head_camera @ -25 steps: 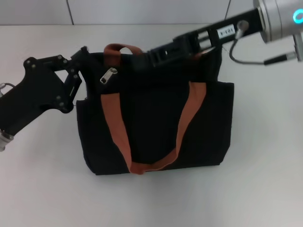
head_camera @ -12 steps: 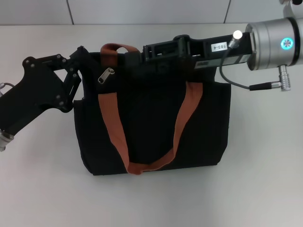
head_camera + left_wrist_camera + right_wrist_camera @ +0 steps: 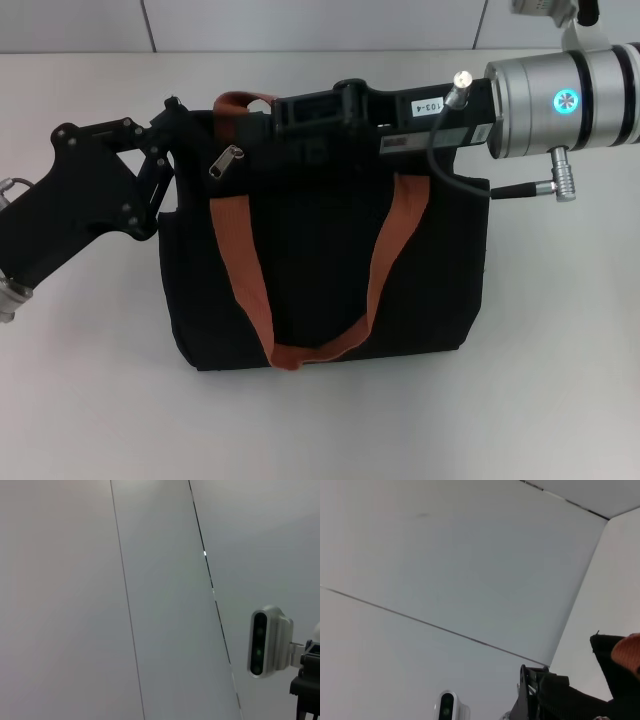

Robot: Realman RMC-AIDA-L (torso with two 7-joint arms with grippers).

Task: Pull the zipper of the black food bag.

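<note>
The black food bag [image 3: 320, 270] lies on the white table with its orange-brown handle straps [image 3: 236, 262] spread over its face. The silver zipper [image 3: 227, 160] pull tab lies near the bag's top left corner, free of both grippers. My left gripper [image 3: 168, 130] grips the bag's upper left corner, just left of the tab. My right gripper [image 3: 285, 112] reaches in from the right along the bag's top edge, its tip a little right of the tab and above it. In the right wrist view the bag's corner [image 3: 610, 652] shows beside the left gripper [image 3: 542, 692].
The white table [image 3: 560, 330] runs around the bag, with a pale wall [image 3: 300, 25] behind it. The right arm's silver wrist and cable [image 3: 560, 100] hang over the bag's top right. The left wrist view shows wall panels and the right arm's camera housing [image 3: 267, 640].
My right gripper has slid left along the bag's top edge towards the pull tab, and its wrist has turned. The bag's top shifted slightly. The left arm stayed put.
</note>
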